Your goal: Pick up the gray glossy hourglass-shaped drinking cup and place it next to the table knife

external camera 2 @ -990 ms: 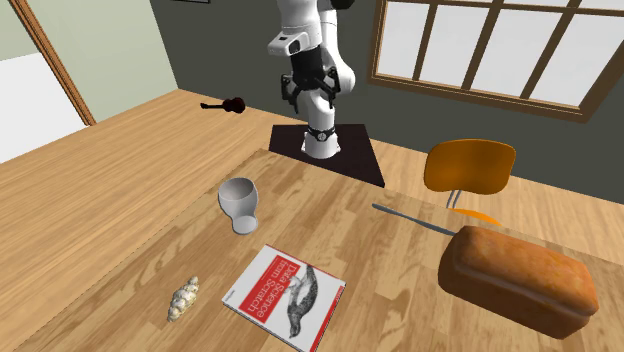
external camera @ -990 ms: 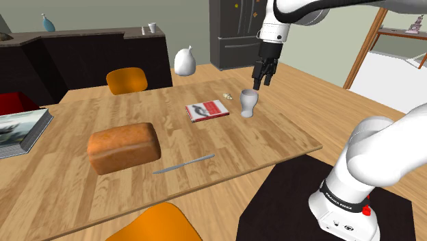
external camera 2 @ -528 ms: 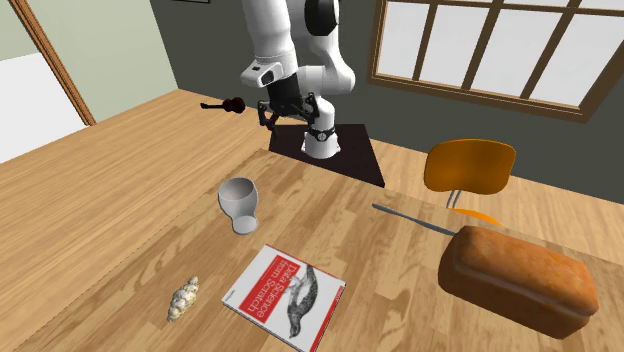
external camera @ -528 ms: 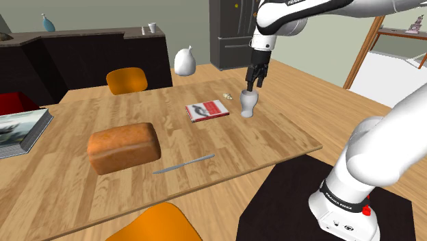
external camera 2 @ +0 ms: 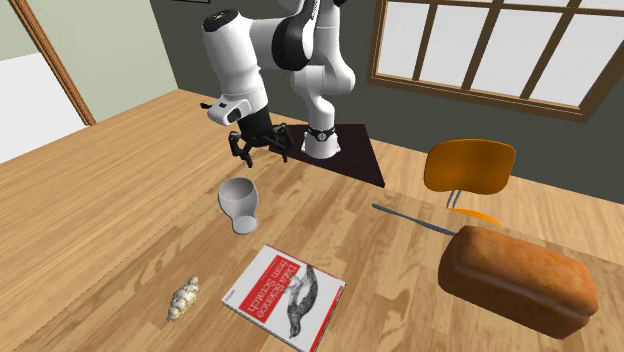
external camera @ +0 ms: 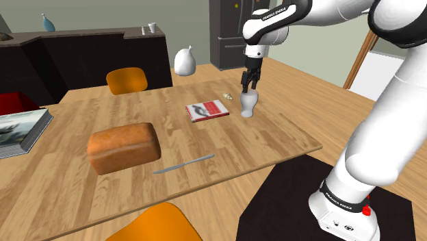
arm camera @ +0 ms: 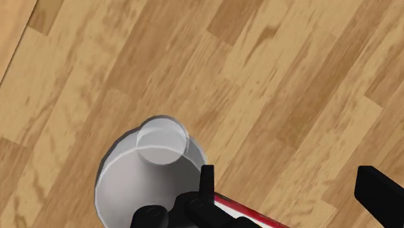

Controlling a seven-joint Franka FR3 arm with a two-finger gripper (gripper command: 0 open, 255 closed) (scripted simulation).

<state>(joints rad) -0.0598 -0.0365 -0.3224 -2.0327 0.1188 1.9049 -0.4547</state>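
The grey glossy hourglass-shaped cup (external camera: 248, 104) stands upright on the wooden table (external camera: 287, 137), beside a red-and-white book (external camera: 206, 110). My gripper (external camera: 246, 86) hangs just above the cup's rim, open and holding nothing. In the wrist view the cup (arm camera: 152, 168) lies beside and partly under one finger (arm camera: 206, 182), while the other finger (arm camera: 379, 194) is well off over bare table. From the second exterior view, the gripper (external camera 2: 258, 150) hovers behind and above the cup (external camera 2: 238, 203). The table knife (external camera: 183, 164) lies near the table's front edge, in front of the bread; it is the same knife (external camera 2: 412, 217) seen across the table.
A brown bread loaf (external camera: 124, 147) sits left of the knife. A small shell (external camera: 228, 96) lies behind the book. A thick closed book is at the far left. Orange chairs (external camera: 127, 80) (external camera: 157, 226) stand at both long sides. A white vase (external camera: 184, 61) stands beyond the table.
The gripper has swung toward the shoulder view's left and come down, from beside and above the cup to just over its rim. The cup has not moved.
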